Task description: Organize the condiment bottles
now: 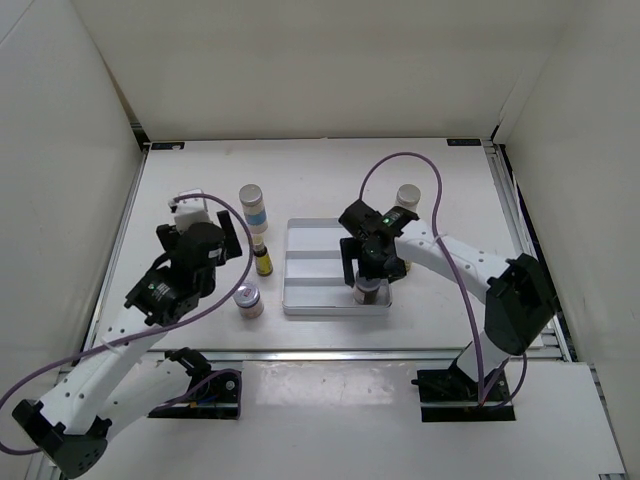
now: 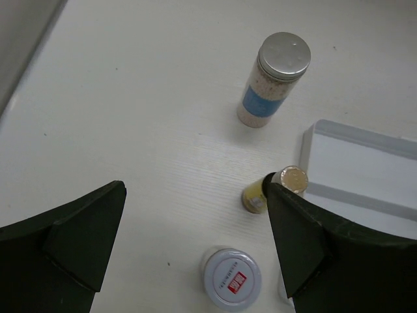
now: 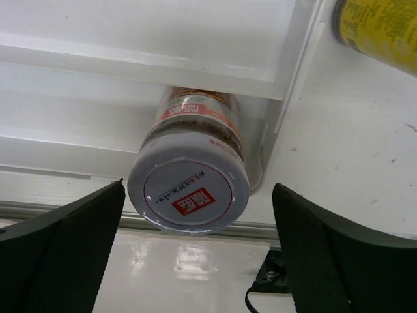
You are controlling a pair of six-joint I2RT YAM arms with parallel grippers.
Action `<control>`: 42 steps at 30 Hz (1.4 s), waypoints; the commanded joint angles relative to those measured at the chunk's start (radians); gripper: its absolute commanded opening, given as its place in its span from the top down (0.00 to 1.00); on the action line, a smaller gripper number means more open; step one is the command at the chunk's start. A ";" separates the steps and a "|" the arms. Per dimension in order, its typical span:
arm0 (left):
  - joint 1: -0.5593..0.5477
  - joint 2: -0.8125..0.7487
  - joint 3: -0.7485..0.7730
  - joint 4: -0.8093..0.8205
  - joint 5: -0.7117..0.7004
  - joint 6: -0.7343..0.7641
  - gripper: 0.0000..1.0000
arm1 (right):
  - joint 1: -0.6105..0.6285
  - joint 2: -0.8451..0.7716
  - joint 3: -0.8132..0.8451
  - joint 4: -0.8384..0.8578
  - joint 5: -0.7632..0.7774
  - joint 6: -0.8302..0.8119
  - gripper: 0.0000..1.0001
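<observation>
My right gripper [image 1: 368, 272] hangs open over the near right corner of the white tray [image 1: 320, 235]. A squat silver-lidded jar [image 3: 189, 189] stands there between its fingers, with a gap on each side. A slim yellow bottle [image 3: 381, 26] stands just right of the tray. A white blue-banded bottle [image 1: 407, 196] is behind the right arm. My left gripper [image 1: 232, 240] is open and empty above the table left of the tray. Below it are another white blue-banded bottle [image 2: 273, 81], a yellow bottle [image 2: 257, 194] and a second silver-lidded jar [image 2: 232, 279].
The tray [image 2: 365, 153] has raised ribs that split it into strips. White walls enclose the table on the left, back and right. A metal rail [image 3: 58, 212] runs along the near edge just below the tray.
</observation>
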 commanded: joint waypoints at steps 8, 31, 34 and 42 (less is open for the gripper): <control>0.051 -0.011 0.076 -0.371 0.268 -0.379 0.00 | 0.042 -0.221 0.105 -0.066 0.107 -0.022 0.00; 0.089 0.363 -0.148 -0.104 0.574 -0.259 0.00 | 0.042 -0.351 0.003 -0.057 0.078 -0.042 0.00; 0.089 0.349 -0.157 -0.104 0.585 -0.259 0.12 | 0.042 -0.351 0.003 -0.057 0.078 -0.051 0.00; 0.089 0.196 -0.042 -0.153 0.585 -0.222 0.72 | 0.042 -0.361 -0.017 -0.057 0.078 -0.033 0.00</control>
